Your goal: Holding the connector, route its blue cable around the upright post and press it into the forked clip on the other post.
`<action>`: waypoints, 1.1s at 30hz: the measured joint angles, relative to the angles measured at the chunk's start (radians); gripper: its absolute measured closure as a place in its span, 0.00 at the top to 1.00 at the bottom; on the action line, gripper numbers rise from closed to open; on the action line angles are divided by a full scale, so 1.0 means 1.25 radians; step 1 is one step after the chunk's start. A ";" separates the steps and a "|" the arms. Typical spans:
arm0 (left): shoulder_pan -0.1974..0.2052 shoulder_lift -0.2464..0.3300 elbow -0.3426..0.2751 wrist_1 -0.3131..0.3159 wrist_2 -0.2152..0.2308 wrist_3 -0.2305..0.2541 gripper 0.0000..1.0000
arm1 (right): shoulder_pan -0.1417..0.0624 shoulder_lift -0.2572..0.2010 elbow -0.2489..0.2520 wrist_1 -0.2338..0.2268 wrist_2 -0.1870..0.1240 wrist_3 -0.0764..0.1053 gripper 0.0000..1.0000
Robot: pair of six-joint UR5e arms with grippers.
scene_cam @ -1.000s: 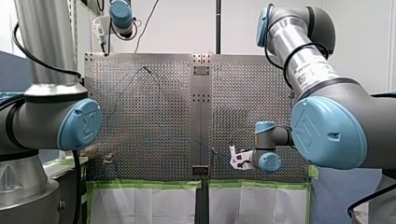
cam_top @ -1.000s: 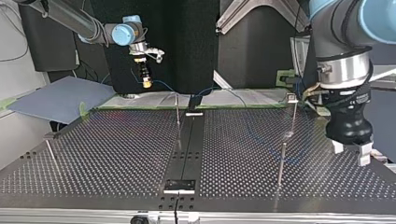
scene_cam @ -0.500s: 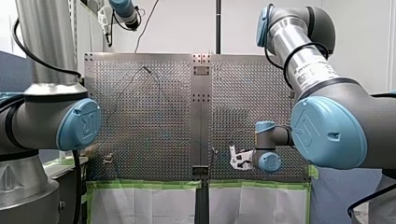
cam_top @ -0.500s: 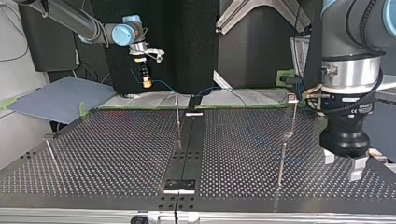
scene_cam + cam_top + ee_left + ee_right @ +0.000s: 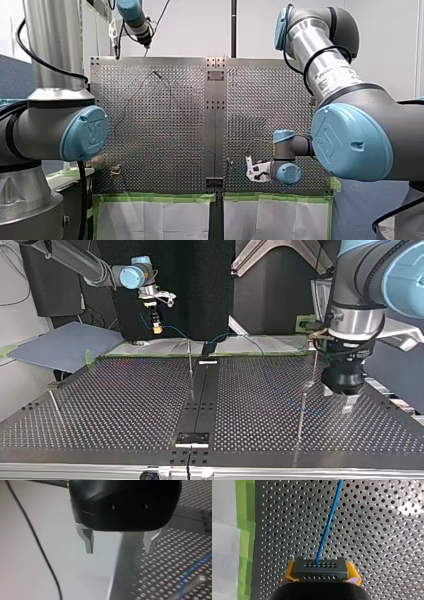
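Pinching the connector [image 5: 321, 569] between its yellow pads [image 5: 289, 573], my right gripper [image 5: 157, 326] hangs near the far edge of the table [image 5: 125, 405] in the top view, raised well off the surface. The blue cable [image 5: 327, 525] leaves the connector's face and runs straight ahead over the holes, with green tape [image 5: 245, 517] off to one side. My left gripper [image 5: 119, 548] is black, and its metal fingers [image 5: 88, 538] are spread wide with nothing between them. In the top view it hangs low over the table, near a thin upright post [image 5: 300, 415]. A stretch of cable lies ahead of it. Another post [image 5: 190, 367] stands near the table's middle.
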 joint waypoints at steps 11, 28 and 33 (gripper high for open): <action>0.005 0.000 -0.010 -0.082 -0.043 0.008 1.00 | 0.000 0.000 0.000 -0.003 0.000 0.001 0.44; 0.013 -0.002 -0.010 -0.143 -0.047 0.010 1.00 | 0.000 0.000 0.000 0.001 0.000 0.000 0.44; 0.022 -0.002 -0.010 -0.138 -0.047 0.011 1.00 | 0.000 0.000 -0.001 0.003 0.000 0.000 0.44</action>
